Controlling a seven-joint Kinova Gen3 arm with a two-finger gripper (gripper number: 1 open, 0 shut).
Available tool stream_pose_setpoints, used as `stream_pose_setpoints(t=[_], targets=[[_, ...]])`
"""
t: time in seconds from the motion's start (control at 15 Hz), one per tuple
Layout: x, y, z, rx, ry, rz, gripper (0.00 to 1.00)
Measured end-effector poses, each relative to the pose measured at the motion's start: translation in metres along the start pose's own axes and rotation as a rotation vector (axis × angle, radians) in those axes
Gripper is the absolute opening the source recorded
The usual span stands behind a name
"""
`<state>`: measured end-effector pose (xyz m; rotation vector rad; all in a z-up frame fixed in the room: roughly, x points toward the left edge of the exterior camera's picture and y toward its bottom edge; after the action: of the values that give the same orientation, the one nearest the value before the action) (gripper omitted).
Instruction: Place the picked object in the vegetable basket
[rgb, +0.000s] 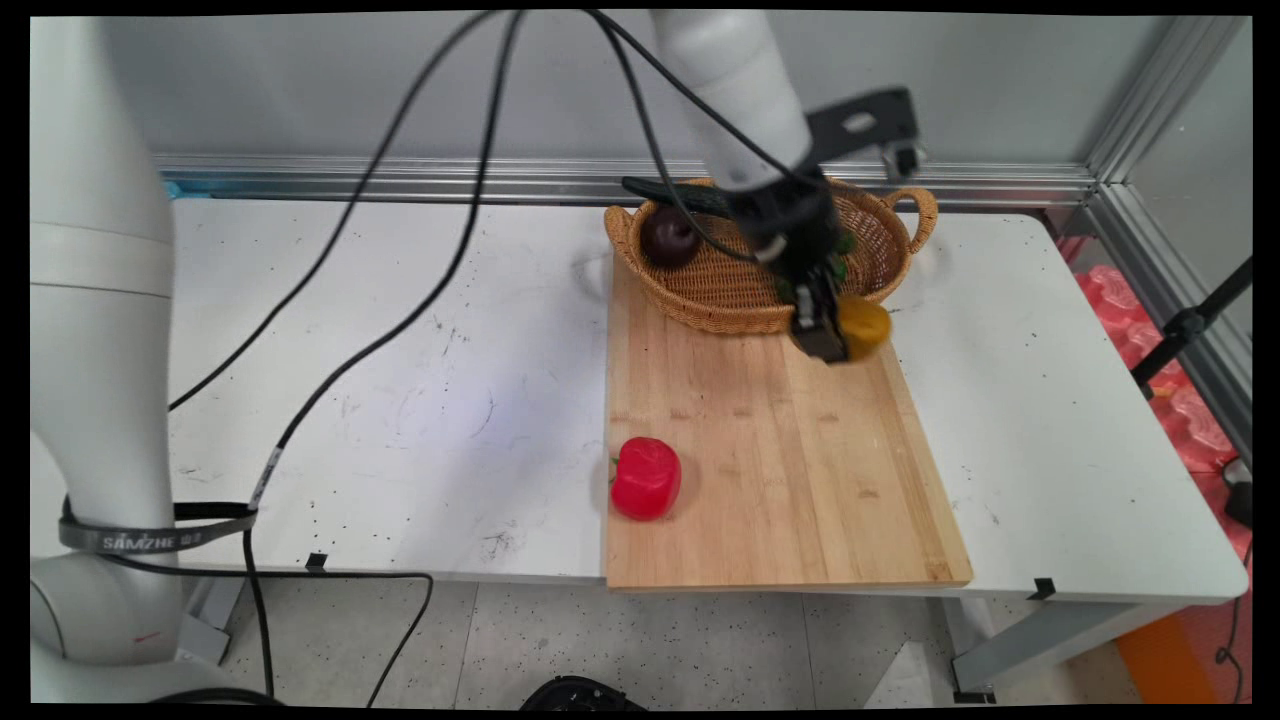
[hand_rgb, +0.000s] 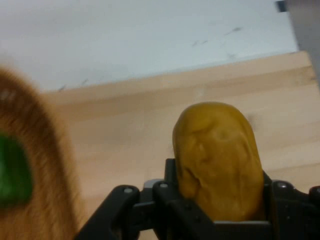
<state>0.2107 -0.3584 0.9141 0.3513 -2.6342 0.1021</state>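
Held thing: a yellow potato (rgb: 866, 325) (hand_rgb: 218, 159) was gripped in the gripper (rgb: 828, 335) (hand_rgb: 220, 210), just past the basket's (rgb: 720, 290) near rim, above the cutting board (rgb: 780, 460).
Long axis: it was seen running along the jaws, the free end pointing outward.
Jaws: clenched on the potato.
Arm: angled down from the upper left over the basket.
Nearby: a dark plum (rgb: 669, 237) in the basket; a red pepper (rgb: 646, 478) at the board's left edge on the bench (rgb: 400, 400).

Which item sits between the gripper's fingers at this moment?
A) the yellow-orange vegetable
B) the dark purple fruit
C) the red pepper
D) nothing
A: the gripper is closed on the yellow-orange vegetable above the cutting board; the hand view shows it wedged in the black linkage.
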Motion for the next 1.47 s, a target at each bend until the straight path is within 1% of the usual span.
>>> stream_pose_setpoints(t=[0.27, 0.47, 0.73, 0.93, 1.13, 1.27, 1.47], targets=[[-0.028, -0.016, -0.032, 0.071, -0.008, -0.169, 0.0], [-0.048, -0.031, -0.05, 0.134, -0.01, -0.295, 0.0], [-0.069, -0.051, -0.059, 0.213, -0.009, -0.441, 0.0], [-0.081, -0.067, -0.054, 0.275, -0.016, -0.537, 0.0], [-0.088, -0.08, -0.038, 0.313, -0.035, -0.597, 0.0], [-0.091, -0.086, -0.023, 0.324, -0.053, -0.617, 0.0], [-0.094, -0.096, 0.004, 0.327, -0.079, -0.636, 0.0]])
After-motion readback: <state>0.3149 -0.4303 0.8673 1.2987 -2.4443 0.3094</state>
